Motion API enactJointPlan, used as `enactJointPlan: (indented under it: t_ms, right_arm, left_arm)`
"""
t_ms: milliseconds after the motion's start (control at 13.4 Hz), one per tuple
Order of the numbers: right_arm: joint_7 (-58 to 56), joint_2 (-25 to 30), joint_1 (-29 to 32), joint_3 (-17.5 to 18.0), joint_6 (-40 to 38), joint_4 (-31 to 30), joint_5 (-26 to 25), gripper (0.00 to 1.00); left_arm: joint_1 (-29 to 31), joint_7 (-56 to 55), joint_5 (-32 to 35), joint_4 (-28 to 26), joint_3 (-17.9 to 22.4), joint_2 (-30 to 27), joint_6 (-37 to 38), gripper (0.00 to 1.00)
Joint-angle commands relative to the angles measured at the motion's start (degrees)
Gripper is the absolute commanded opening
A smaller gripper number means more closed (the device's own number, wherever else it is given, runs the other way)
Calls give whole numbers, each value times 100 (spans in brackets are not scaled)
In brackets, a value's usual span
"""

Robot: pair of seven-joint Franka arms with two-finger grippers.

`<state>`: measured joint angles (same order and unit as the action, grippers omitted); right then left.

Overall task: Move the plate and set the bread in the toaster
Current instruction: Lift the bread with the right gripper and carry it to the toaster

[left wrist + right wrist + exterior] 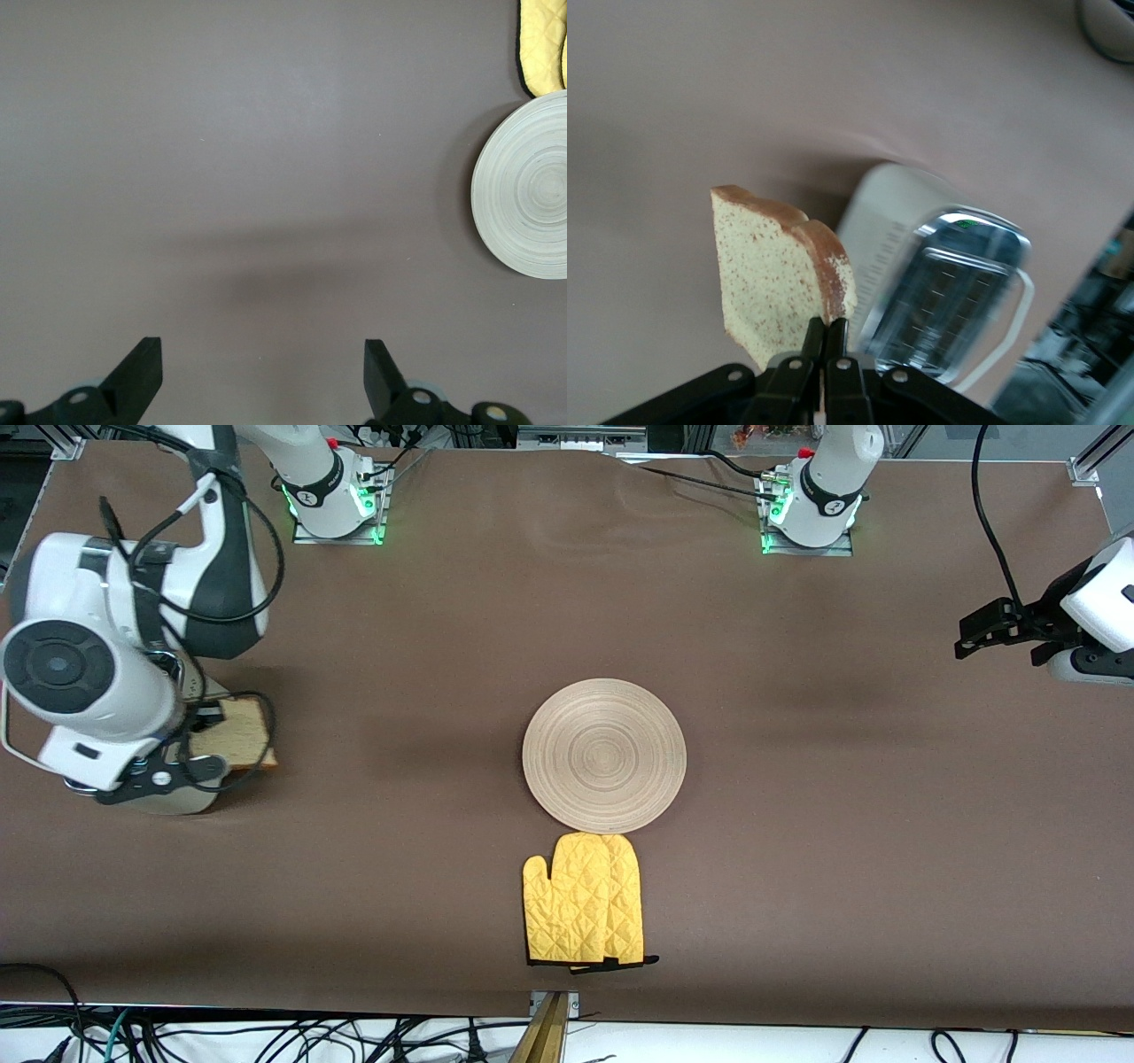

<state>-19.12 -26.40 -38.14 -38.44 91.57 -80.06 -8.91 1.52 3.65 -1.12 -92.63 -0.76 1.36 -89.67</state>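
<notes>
Pinching speckled square bread (772, 270), right gripper (824, 341), boxy chrome-topped toaster (939, 274)

The right arm hides most of the toaster (921, 283) in the front view; the bread (237, 732) shows partly. The plate (524, 190) is cut off at 3 o'clock in the left wrist view.

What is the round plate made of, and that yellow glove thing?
The plate looks like pale wood with a matte finish; ring grooves circle its face. The oven mitt seems to be soft quilted fabric: diamond stitching, dark trim at the cuff.
</notes>
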Motion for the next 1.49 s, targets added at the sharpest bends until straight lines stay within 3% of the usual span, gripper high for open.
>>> enactJointPlan:
  t_ms: [0, 224, 523, 1420]
  right_arm:
    - [-241, 56, -88, -120, -96, -18, -750, 0]
    - [-232, 108, 34, -216, -96, -18, -1401, 0]
    - [-127, 328, 737, 179, -78, -36, -2008, 0]
    - [699, 47, 853, 223, -26, -501, -2159, 0]
  left_arm:
    - [-11, -48, -63, 149, -3, 22, 142, 100]
    - [-11, -48, -63, 149, -3, 22, 151, 100]
    - [-11, -48, -63, 158, -12, 31, 160, 100]
    - [-11, -48, -63, 167, -12, 31, 160, 100]
